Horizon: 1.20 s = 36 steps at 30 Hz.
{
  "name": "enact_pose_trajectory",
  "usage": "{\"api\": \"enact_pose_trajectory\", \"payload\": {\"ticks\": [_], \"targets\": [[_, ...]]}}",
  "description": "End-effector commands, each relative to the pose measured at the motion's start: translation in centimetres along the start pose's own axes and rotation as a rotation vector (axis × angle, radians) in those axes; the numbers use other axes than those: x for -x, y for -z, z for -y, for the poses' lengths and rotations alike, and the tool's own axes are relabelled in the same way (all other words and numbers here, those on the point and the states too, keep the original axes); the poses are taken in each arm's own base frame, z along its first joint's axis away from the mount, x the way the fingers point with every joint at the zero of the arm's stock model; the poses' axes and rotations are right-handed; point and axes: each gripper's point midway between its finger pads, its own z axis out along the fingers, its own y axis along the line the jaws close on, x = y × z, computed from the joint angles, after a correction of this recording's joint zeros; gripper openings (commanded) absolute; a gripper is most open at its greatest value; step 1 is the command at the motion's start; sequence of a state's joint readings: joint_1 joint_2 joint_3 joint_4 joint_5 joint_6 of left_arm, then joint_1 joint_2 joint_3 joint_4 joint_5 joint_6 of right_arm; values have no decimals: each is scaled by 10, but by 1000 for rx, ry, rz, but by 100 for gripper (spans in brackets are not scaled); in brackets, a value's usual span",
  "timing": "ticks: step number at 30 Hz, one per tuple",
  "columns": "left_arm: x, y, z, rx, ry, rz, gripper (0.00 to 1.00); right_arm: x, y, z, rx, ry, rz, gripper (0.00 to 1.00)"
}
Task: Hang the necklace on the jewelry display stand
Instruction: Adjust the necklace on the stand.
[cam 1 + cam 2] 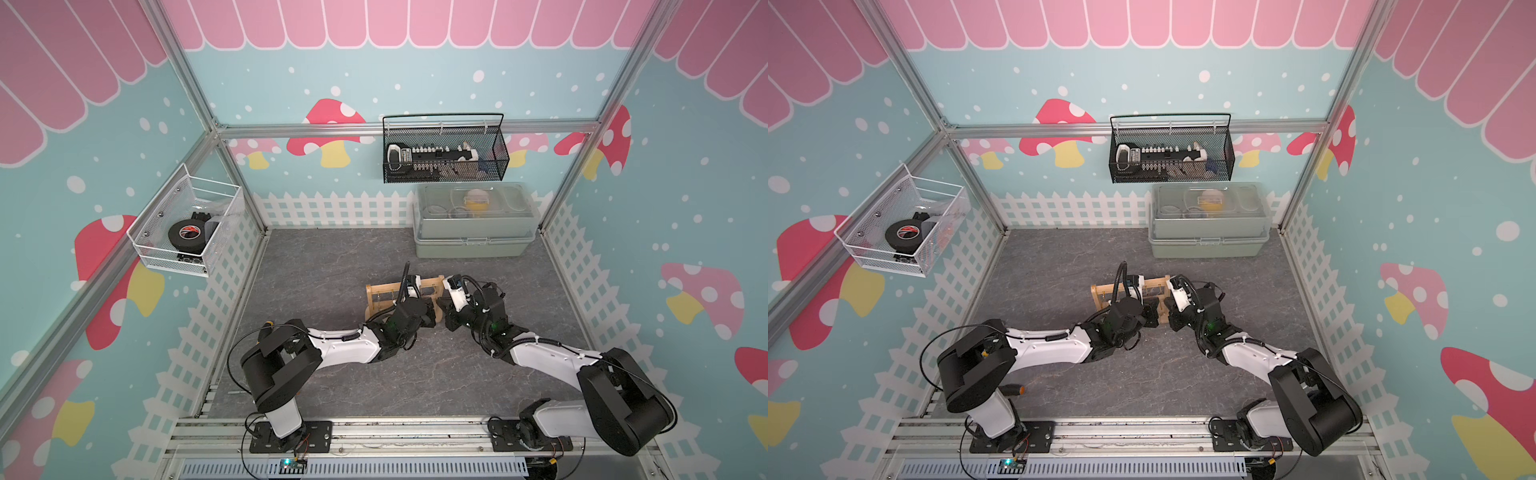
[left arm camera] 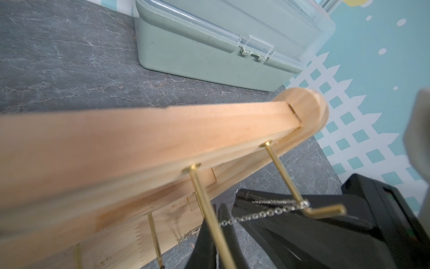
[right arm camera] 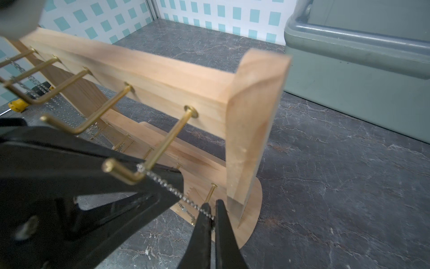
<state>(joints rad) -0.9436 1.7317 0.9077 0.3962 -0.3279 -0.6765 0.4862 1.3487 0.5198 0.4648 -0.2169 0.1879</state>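
The jewelry display stand (image 1: 382,293) (image 1: 1104,293), light wood with gold hooks along its crossbar (image 2: 162,139) (image 3: 162,79), stands mid-table. The necklace (image 2: 256,214) (image 3: 167,186), a thin silver chain, is draped over the end hook (image 2: 325,210) (image 3: 121,172) nearest one upright. One strand runs to my left gripper (image 2: 215,216) (image 1: 432,318), shut on it. The other strand runs to my right gripper (image 3: 212,205) (image 1: 446,309), jaws pinched on the chain with a hairline gap. Both grippers meet just in front of the stand, tips nearly touching.
A grey-green lidded box (image 1: 473,232) sits behind the stand at the back right. A black wire basket (image 1: 444,153) hangs on the back wall, and a white wire basket (image 1: 187,228) with a tape roll on the left wall. Another chain (image 3: 35,81) hangs from the far hooks.
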Motion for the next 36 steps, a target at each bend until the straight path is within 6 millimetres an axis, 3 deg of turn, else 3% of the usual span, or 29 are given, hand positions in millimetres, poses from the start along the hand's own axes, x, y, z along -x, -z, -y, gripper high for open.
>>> {"api": "enact_pose_trajectory", "payload": {"ticks": [1, 16, 23, 36], "targets": [[-7, -7, -8, 30, -7, -30, 4, -2, -5, 0, 1, 12, -16, 8], [-5, 5, -10, 27, 11, -26, 17, 1, 0, -2, 6, 10, -14, 14], [-5, 13, -1, -27, 16, -44, 25, 5, 5, -5, 14, 13, -7, 19], [2, 28, 1, -45, 31, -26, 26, 11, 22, -7, 5, 21, 3, 23]]}}
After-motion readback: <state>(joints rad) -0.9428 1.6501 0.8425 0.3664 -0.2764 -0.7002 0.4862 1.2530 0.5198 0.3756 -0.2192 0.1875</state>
